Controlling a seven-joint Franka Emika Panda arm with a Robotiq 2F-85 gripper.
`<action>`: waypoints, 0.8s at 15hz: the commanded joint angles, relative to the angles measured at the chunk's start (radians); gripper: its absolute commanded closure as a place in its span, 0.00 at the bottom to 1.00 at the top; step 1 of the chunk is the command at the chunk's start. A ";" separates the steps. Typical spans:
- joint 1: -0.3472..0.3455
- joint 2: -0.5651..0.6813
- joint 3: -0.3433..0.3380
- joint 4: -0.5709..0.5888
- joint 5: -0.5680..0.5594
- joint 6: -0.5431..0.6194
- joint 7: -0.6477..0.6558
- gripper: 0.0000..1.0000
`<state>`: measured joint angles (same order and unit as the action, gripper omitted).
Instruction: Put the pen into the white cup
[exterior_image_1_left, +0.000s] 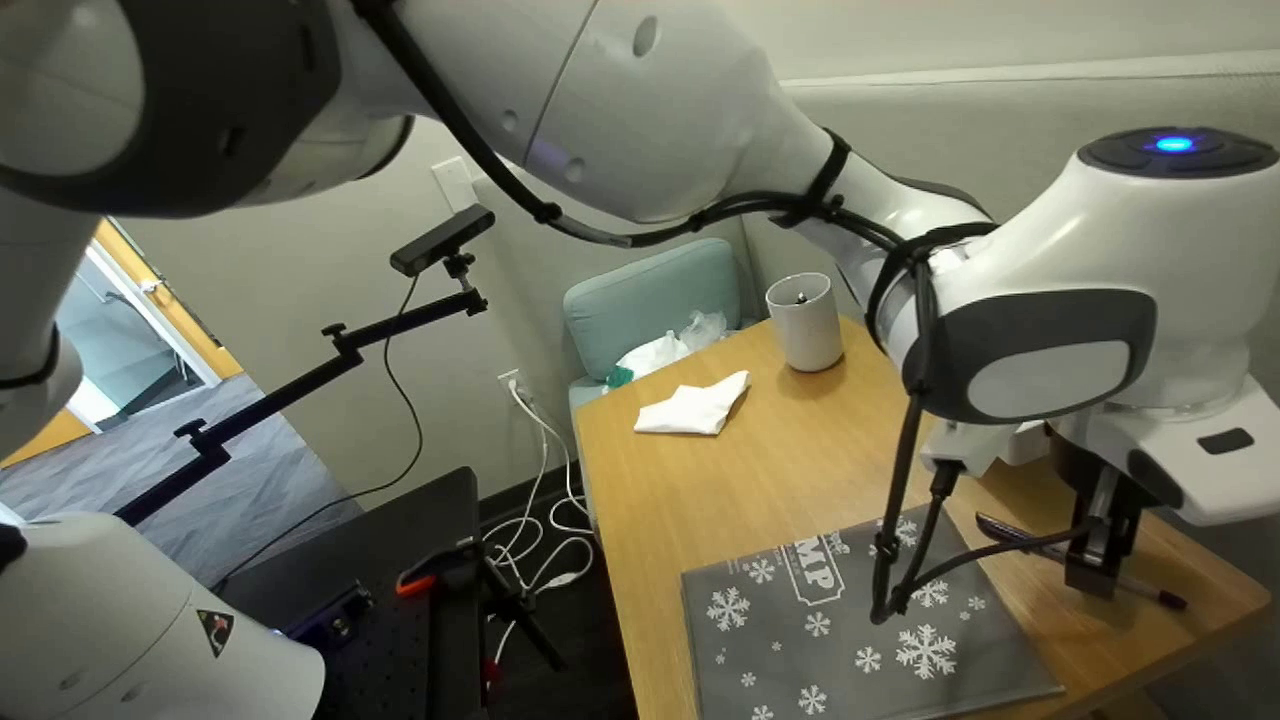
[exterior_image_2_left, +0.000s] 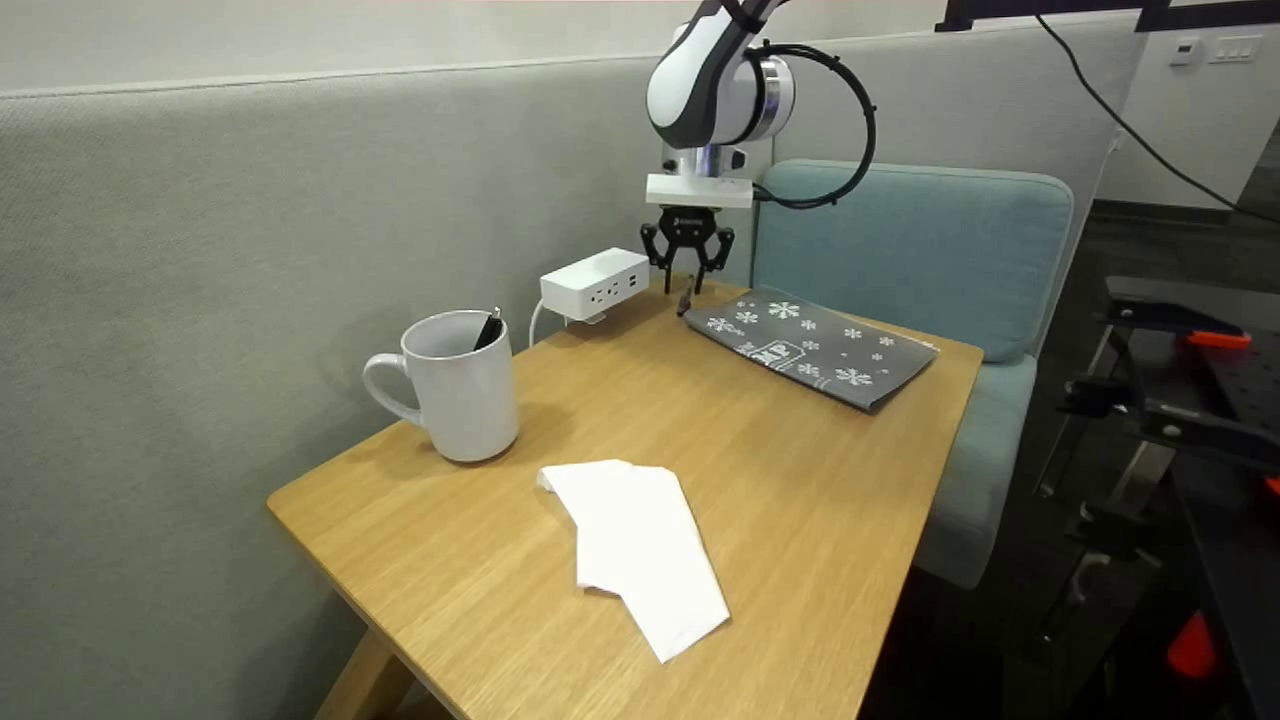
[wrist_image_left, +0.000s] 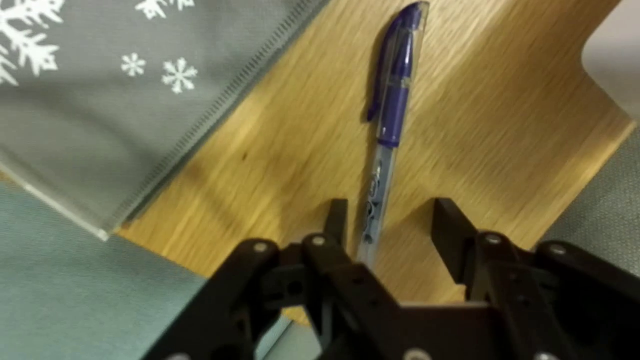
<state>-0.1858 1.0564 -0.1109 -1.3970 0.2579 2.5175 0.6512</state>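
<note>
Tabletop (exterior_image_2_left: 800, 520) is giving the grasp a firm, flat base, so any last descent is calling for a soft arrival. The snowflake-printed grey bag (exterior_image_2_left: 810, 345) is lying on one side of the pick and the white outlet box (exterior_image_2_left: 595, 285) is standing on the other, so a straight-down approach is looking safest.

The gripper (wrist_image_left: 391, 220) is pointing down between those two; it is hanging low, the fingertips close to the wood. The white cup (exterior_image_2_left: 465, 390) is standing upright well apart, toward the opposite end, with a dark pen-like thing (exterior_image_2_left: 489, 331) leaning inside, leaving less room for the later drop.

The pen (wrist_image_left: 389, 140) is lying flat on the wood and, in the wrist view, running between the fingers (wrist_image_left: 337, 220), which are standing spread and not visibly touching it. It is slanting slightly, nearer the finger on the left there. The step in hand, I am judging, is lining up the grasp: doing it well is likely meaning a small shift toward that side, a slight turn to square the fingers to the pen, then a gentle closing so both are meeting it together. Pinching off-centre is risking a roll or a skid.
</note>
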 joint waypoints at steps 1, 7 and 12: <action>-0.013 0.029 0.006 0.062 0.025 -0.051 -0.028 0.85; 0.000 -0.059 -0.013 -0.009 0.020 -0.087 -0.007 0.97; 0.031 -0.202 -0.051 -0.107 -0.017 -0.160 -0.011 0.97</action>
<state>-0.1846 0.9852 -0.1302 -1.3930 0.2548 2.4192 0.6512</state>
